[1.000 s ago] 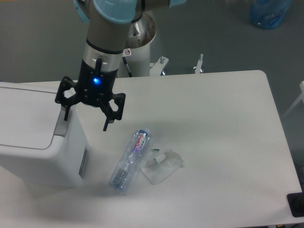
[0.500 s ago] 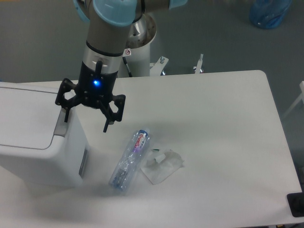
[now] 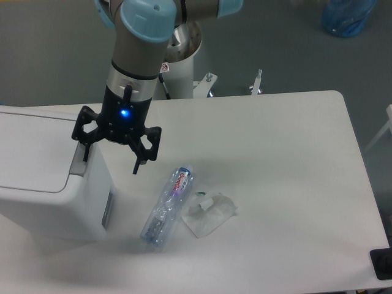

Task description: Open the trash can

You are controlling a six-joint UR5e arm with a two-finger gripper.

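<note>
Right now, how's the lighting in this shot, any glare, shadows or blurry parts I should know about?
In the fixed camera view, lighting is soft and even: the white table shows no hard glare, only a faint shadow under the clear plastic bottle. The large white boxy trash can nearly blends into the table. A blue light glows on the open black two-finger hand. The blue object on the floor looks soft.

The arm reached down from twelve o'clock, wrist tilted with a blue light lit. The hand [image 3: 110,158] hung spread wide, fingers pointing downward, holding nothing.
</note>
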